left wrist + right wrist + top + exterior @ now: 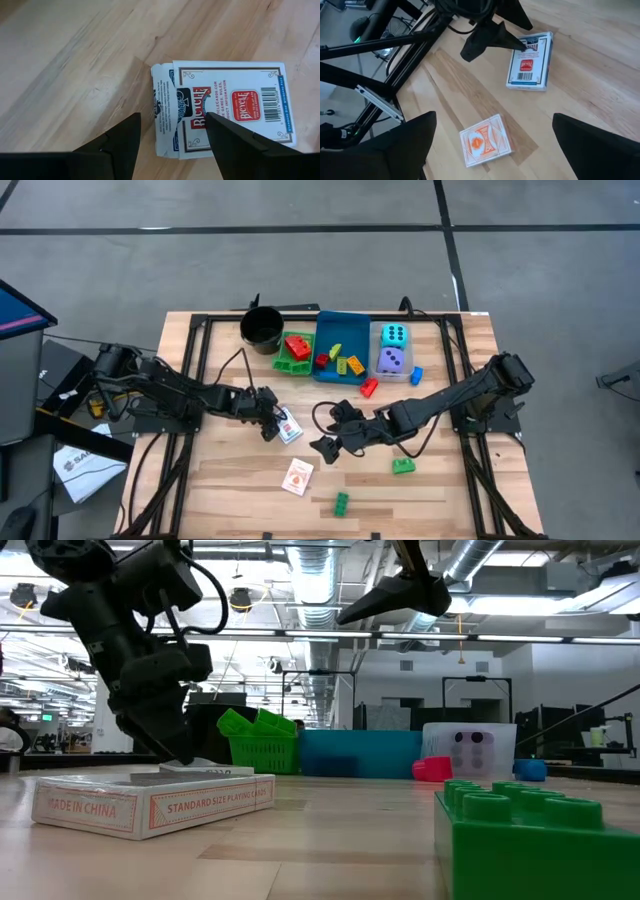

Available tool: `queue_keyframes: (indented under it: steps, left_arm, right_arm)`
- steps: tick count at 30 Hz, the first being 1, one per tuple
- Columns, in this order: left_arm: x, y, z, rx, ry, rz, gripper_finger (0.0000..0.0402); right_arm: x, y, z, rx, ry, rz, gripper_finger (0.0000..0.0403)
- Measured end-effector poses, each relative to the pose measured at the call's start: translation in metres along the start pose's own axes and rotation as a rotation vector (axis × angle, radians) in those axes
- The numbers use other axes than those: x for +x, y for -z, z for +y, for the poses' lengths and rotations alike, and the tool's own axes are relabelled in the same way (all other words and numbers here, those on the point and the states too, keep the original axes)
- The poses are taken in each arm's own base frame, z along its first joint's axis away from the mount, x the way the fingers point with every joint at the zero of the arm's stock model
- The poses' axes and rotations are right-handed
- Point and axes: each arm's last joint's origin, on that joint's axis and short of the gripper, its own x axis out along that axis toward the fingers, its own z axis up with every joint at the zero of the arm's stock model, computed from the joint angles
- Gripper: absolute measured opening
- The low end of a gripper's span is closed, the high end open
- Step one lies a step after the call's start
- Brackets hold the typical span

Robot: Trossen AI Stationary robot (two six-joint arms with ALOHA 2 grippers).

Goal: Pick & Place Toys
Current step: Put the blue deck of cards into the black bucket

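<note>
Your left gripper [172, 132] straddles the blue card pack [225, 107], fingers spread, pack edge cut off; right gripper [335, 432] hovers wide open.

Glossy printed card pack [227, 107] on smooth pale wood table [75, 65].

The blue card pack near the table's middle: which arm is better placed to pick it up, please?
Left. Its gripper hangs right over the blue card pack, jaws open astride its flap end. The right gripper is open too, but off to the side.

card pack [150, 802] "MADE IN CHINA", "STANDARD SIZE PLAYING CARDS", apparently
</note>
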Motion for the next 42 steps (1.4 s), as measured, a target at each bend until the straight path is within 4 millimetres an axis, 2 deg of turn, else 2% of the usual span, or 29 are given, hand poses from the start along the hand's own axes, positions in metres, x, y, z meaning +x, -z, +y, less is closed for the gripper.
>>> queue_keyframes:
  steps: [4,8,21,31,42]
  left_arm:
    - [0.000,0.000,0.000,0.000,0.005,0.005,0.0211]
    - [0.000,0.000,0.000,0.000,0.009,0.007,0.0186]
    - [0.000,0.000,0.000,0.002,0.004,0.005,0.0011]
    - [-0.008,0.000,0.001,-0.013,0.041,0.016,0.0000]
    - [-0.055,-0.017,0.014,-0.117,0.121,-0.128,0.0000]
  right_arm:
    - [-0.002,-0.001,0.000,0.000,0.000,-0.001,0.0379]
    - [-0.002,-0.001,0.000,-0.001,0.003,0.000,0.0373]
    - [-0.002,-0.001,0.000,-0.002,-0.001,0.016,0.0372]
    - [-0.002,0.000,0.000,-0.009,-0.003,0.019,0.0372]
    - [-0.002,-0.001,0.000,-0.023,-0.005,0.017,0.0372]
